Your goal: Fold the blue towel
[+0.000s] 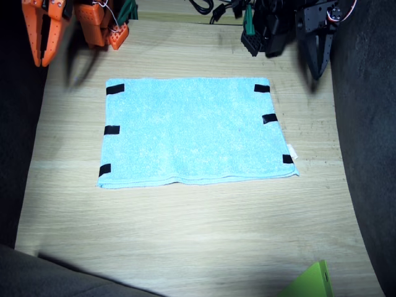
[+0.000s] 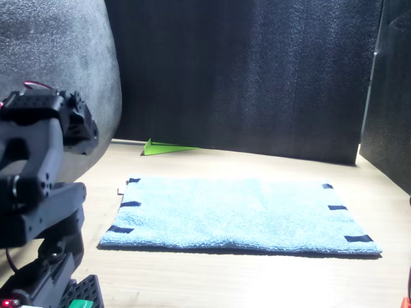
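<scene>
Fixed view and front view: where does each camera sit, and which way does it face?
Fixed view: high, looking down at the blue towel on the table; right arm and left arm at top.
Front view: low at the arms' edge, facing across; only the left arm shows.
Shared: towel, table, green piece.

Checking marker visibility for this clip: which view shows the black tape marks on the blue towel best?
The fixed view: looking down on the blue towel, it shows all six tape marks clearly. The front view sees the same marks at a low angle, foreshortened into thin slivers.
</scene>
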Controlling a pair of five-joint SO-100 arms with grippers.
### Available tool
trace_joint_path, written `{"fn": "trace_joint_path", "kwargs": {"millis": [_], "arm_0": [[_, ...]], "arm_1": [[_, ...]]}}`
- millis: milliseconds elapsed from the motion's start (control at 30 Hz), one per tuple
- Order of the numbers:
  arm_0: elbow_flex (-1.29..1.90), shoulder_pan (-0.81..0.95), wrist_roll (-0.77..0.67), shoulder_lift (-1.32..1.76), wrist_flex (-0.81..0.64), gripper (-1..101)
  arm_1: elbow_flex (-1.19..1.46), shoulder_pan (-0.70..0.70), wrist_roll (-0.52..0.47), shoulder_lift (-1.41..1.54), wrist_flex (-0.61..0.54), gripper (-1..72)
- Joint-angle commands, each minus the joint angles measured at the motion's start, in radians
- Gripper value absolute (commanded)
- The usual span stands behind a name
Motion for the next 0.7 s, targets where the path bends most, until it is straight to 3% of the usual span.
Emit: {"fn": "trace_joint_path", "kwargs": {"millis": [0, 167, 300, 433, 667], "arm_0": [[-0.255, -0.075, 0.002, -0.353, 0.069, 1], [-0.307, -0.196, 0.002, -0.538, 0.069, 7], [-0.238, -0.202, -0.003, -0.528, 0.041, 10], [-0.14, -0.181, 0.005, -0.465, 0.011, 17], [-0.098, -0.167, -0.006, -0.508, -0.049, 19]], "arm_1": [[-0.422, 0.103, 0.032, -0.465, 0.167, 7.3], [-0.563, 0.207, 0.038, -0.735, 0.192, 13.9], [-0.557, 0.233, 0.043, -0.847, 0.173, 14.1], [-0.508, 0.238, 0.028, -0.856, 0.161, 17.4], [-0.43, 0.305, 0.02, -0.867, 0.15, 19.4]]}}
